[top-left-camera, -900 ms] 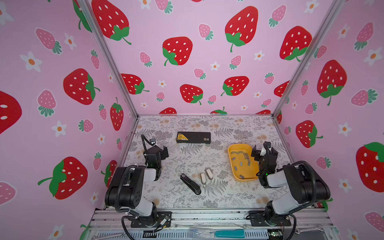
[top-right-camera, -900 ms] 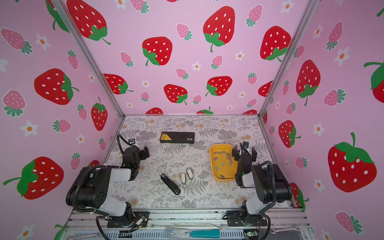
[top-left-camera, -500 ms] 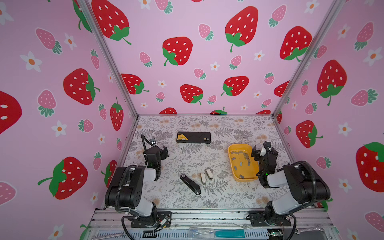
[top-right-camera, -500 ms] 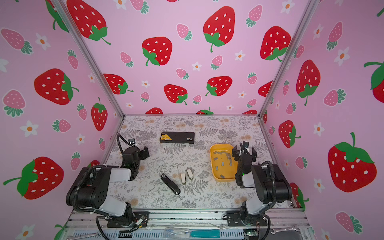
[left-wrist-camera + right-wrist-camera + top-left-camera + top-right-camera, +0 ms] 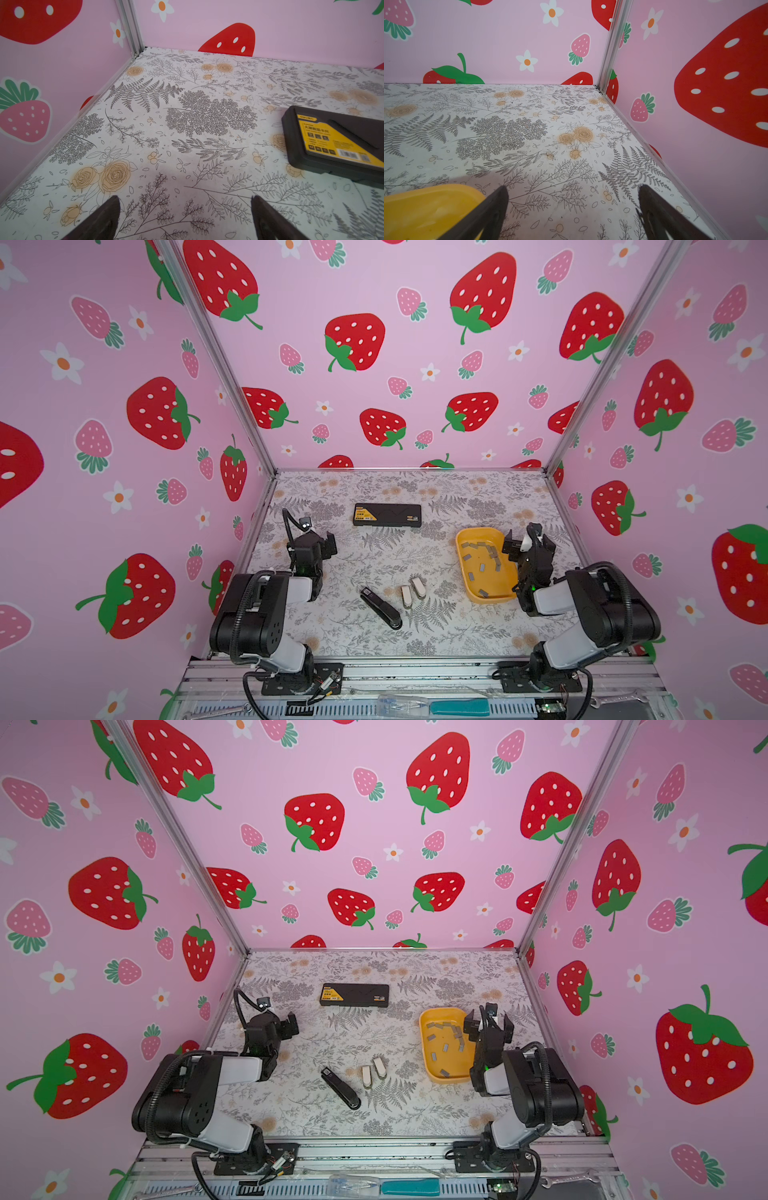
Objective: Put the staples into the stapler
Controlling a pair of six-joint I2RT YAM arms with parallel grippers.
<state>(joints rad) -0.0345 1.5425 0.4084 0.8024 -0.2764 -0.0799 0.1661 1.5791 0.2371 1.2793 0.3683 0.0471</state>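
Floral tabletop [image 5: 457,639] carries black case [image 5: 387,515], staplers [image 5: 406,596] mid-table, staples [image 5: 478,544] in yellow tray [image 5: 494,599]; left fingers [image 5: 104,220] and right fingers [image 5: 488,216] spread wide, empty.

On the yellow label [image 5: 332,143] of the black case [image 5: 301,164], lying on the table [image 5: 187,124] just beyond the left pincer [image 5: 186,200] and off toward the table's middle: the brand "deli" followed by two Chinese characters, dark on a yellow tab at the label's corner. Beneath it, a larger dark line of Chinese characters, read as "大屏数显卡尺". Further along the label, rows of small dark icons, fine print and a barcode, all too small to read.
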